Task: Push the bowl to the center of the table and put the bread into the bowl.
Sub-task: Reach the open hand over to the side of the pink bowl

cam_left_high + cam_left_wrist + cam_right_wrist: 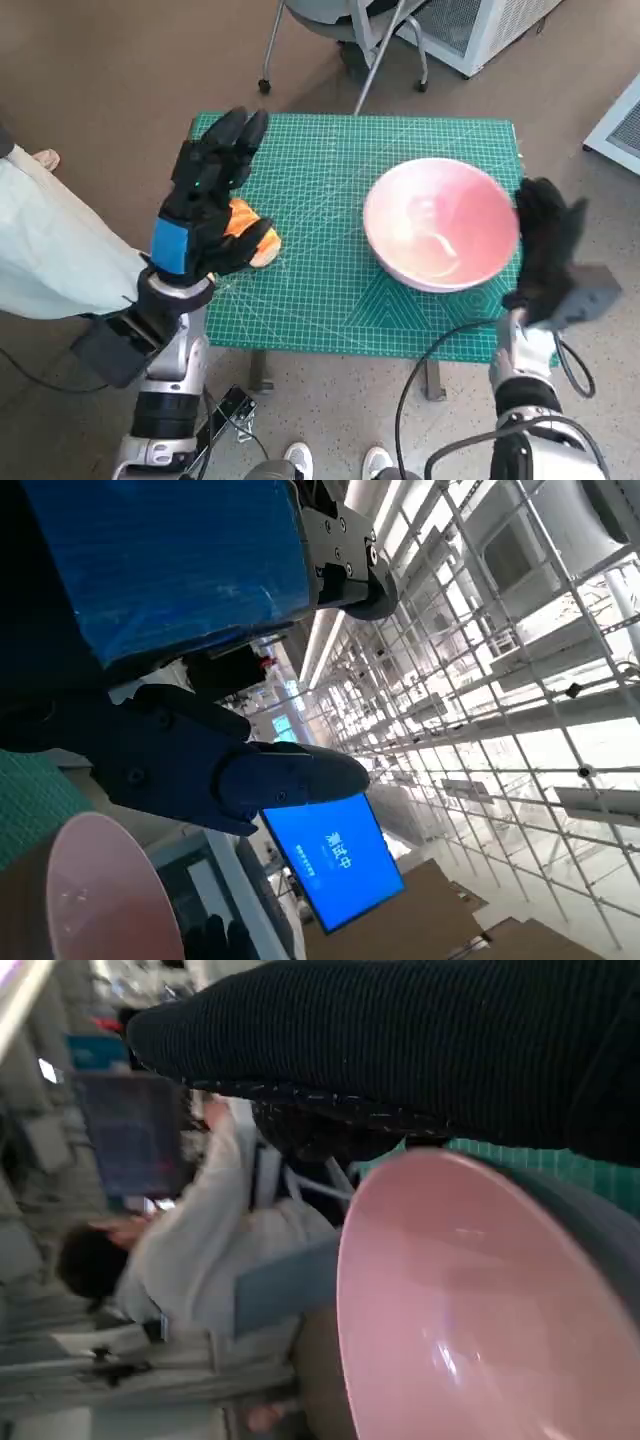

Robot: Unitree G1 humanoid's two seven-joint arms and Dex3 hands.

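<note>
A green cutting mat (330, 300) is covering the little table, with the pink bowl (441, 222) sitting right of center. The bread (252, 232) is lying at the left side under the left hand (205, 200), which is hovering with fingers spread, gripping nothing. The right hand (545, 250) is hanging beside the bowl's rim; can't tell whether it's touching or closed. Pushing too high there could tip the bowl.

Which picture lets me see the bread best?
The head view. There the orange-brown bread lies on the green mat, partly covered by the left hand. Neither wrist view shows the bread at all; both show only the pink bowl.
</note>
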